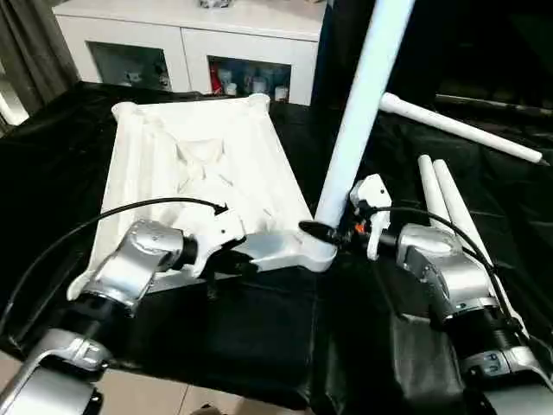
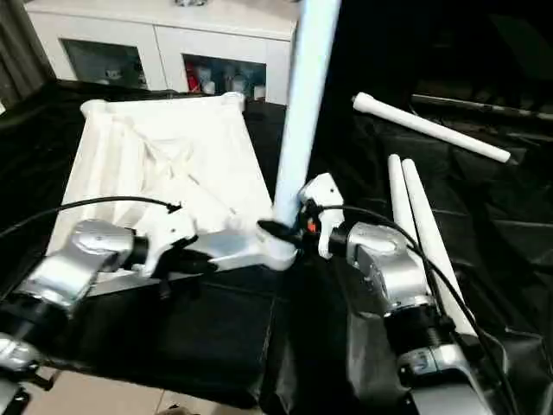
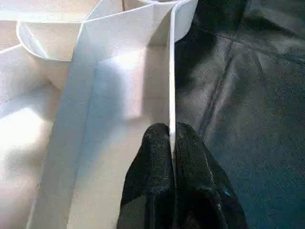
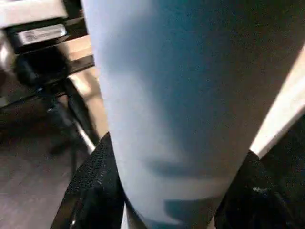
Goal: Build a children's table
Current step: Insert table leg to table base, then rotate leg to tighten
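Observation:
The white tabletop (image 1: 199,164) lies upside down on the black cloth, ribbed underside up. My left gripper (image 3: 171,138) is shut on the thin wall of its near rim (image 3: 170,71), close to the near right corner socket (image 1: 315,255). One white leg (image 1: 359,112) stands upright, leaning slightly, with its lower end at that socket. My right gripper (image 1: 333,232) is shut on this leg just above the socket, one black finger (image 4: 90,181) on each side of the tube (image 4: 167,95). Whether the leg is fully seated I cannot tell.
Two more white legs (image 1: 454,216) lie side by side on the cloth to the right of my right arm, and a third (image 1: 462,128) lies farther back right. A white cabinet with glass doors (image 1: 190,43) stands behind the table. The cloth's front edge (image 1: 216,380) is near.

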